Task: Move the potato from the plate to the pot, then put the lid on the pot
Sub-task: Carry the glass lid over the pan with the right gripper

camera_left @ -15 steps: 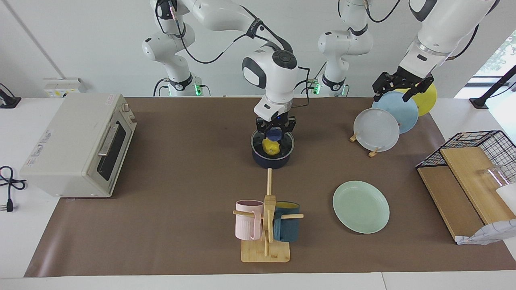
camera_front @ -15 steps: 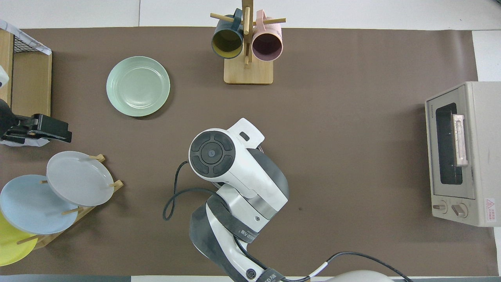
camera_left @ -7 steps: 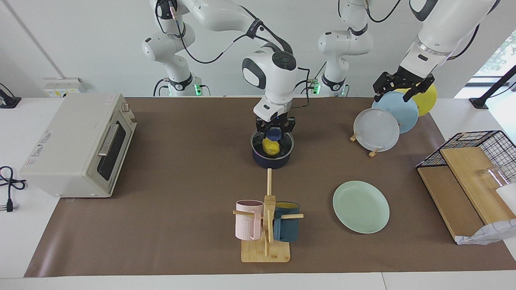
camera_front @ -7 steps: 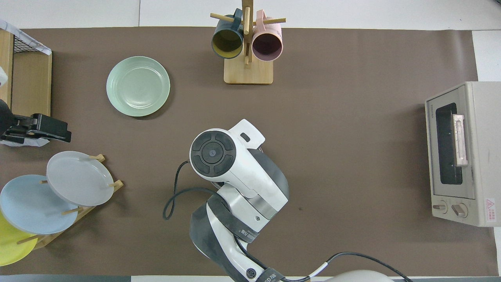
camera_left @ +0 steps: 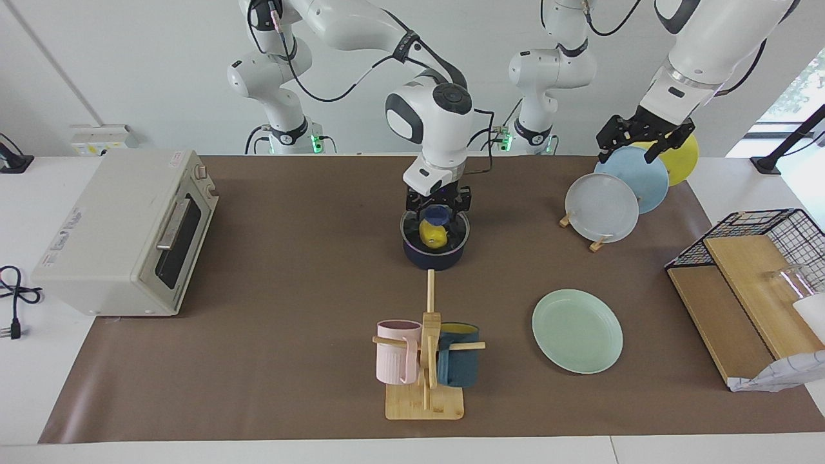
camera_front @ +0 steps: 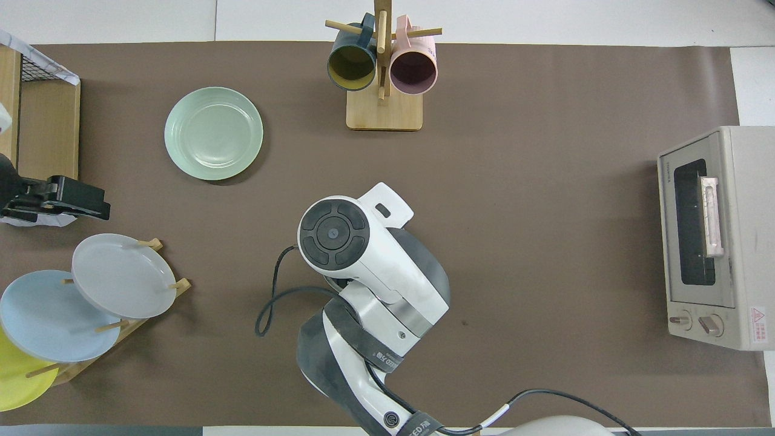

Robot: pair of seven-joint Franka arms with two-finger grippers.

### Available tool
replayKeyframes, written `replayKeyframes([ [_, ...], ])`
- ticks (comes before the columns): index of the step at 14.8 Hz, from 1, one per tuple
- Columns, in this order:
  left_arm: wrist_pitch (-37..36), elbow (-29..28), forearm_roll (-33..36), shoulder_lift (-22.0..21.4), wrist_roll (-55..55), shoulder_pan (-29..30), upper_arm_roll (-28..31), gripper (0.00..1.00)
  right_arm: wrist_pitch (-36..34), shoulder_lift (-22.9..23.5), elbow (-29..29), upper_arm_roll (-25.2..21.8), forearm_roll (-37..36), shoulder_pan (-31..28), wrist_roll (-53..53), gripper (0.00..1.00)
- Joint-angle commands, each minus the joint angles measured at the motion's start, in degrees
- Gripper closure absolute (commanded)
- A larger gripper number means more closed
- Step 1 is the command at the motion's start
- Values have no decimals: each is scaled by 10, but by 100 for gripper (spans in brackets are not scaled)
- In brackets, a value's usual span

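Note:
The dark blue pot (camera_left: 433,260) stands mid-table, near the robots. The clear glass lid (camera_left: 453,233) lies on it, and the yellow potato (camera_left: 432,236) shows through the glass, inside the pot. My right gripper (camera_left: 437,207) is open just above the lid, with its fingers either side of the blue knob (camera_left: 436,212). In the overhead view the right arm (camera_front: 363,266) hides the pot. The mint-green plate (camera_left: 577,330) lies bare, farther from the robots, toward the left arm's end; it also shows in the overhead view (camera_front: 214,133). My left gripper (camera_left: 628,149) waits open over the upright plates.
A toaster oven (camera_left: 122,232) stands at the right arm's end. A wooden mug rack (camera_left: 425,361) with a pink mug and a teal mug stands farther out than the pot. Upright grey, blue and yellow plates (camera_left: 601,207) sit in a rack beside a wire basket (camera_left: 747,283).
My right gripper has opened wider around the lid's knob. The lid, pot and potato have stayed put. The left arm has not moved.

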Motion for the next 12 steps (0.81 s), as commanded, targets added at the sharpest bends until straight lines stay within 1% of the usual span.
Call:
replayKeyframes([
  [1,0,-2,-3,-4,-7,-7,3,0,-2,-13,0,0,0,-9,8,0],
  [2,2,-2,-3,-4,-5,-9,3,0,-9,-15,11,-2,-1,-15,7,0],
  [5,4,-3,-3,-4,-6,-4,4,0,-46,-37,40,0,-2,-62,-20,0],
  [8,4,-4,-3,-4,-5,-4,4,0,-137,-56,98,-1,0,-116,-98,0],
  [9,4,-4,-3,-4,-5,-4,4,0,-164,-64,110,-1,2,-137,-129,0],
  [12,3,-3,-3,-4,-4,-4,4,0,-231,-106,108,-3,3,-212,-239,0],
])
